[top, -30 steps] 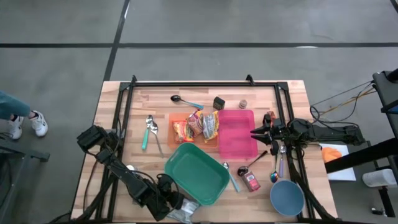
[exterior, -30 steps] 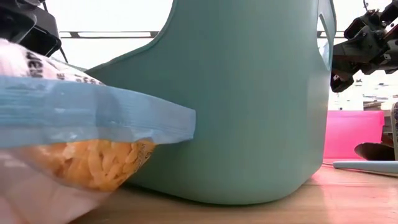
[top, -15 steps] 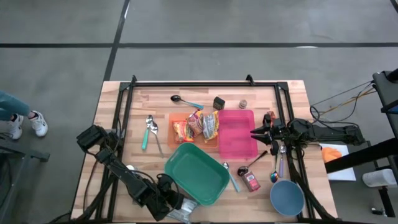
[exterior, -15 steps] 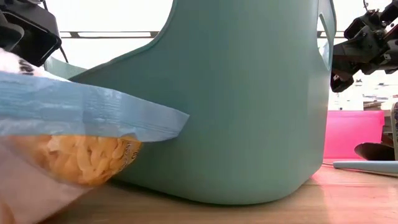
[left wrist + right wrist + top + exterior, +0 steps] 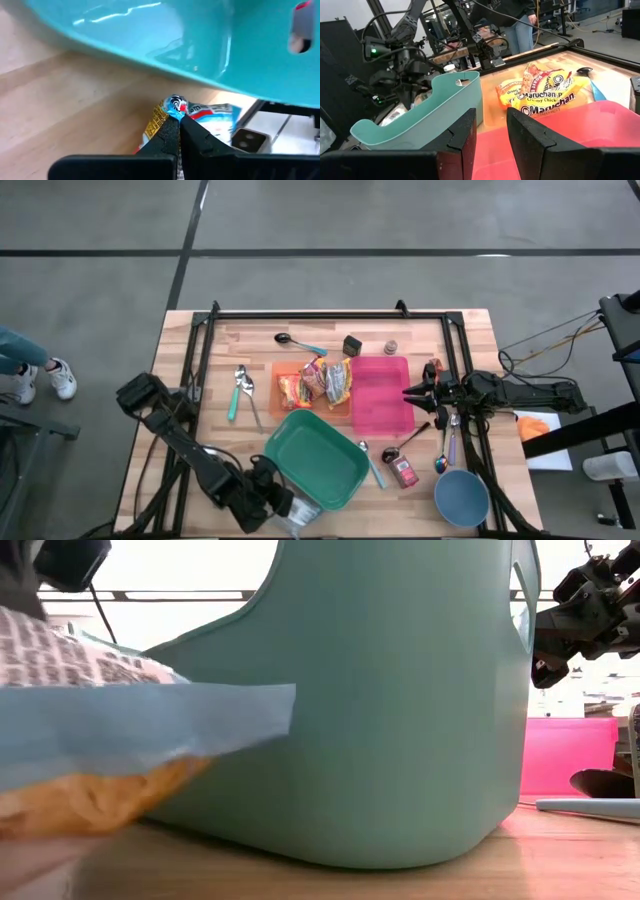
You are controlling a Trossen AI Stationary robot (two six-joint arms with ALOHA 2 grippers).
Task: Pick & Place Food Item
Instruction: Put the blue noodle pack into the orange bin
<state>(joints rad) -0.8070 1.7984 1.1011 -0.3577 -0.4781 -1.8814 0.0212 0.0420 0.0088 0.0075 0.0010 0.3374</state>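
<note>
At the table's six o'clock edge, the left gripper (image 5: 177, 120) pinches a noodle packet (image 5: 110, 750) beside the teal bin (image 5: 315, 458). The right gripper (image 5: 492, 132), fingers spread with nothing between them, hovers at three o'clock over the pink tray (image 5: 380, 395).

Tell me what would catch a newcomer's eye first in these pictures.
The big teal plastic bin near the table's front edge dominates. Beside it the left pincer is clamped on a blue-edged noodle packet. Farther back, crinkled ramen packets lie on an orange tray beside a pink plastic container.
</note>
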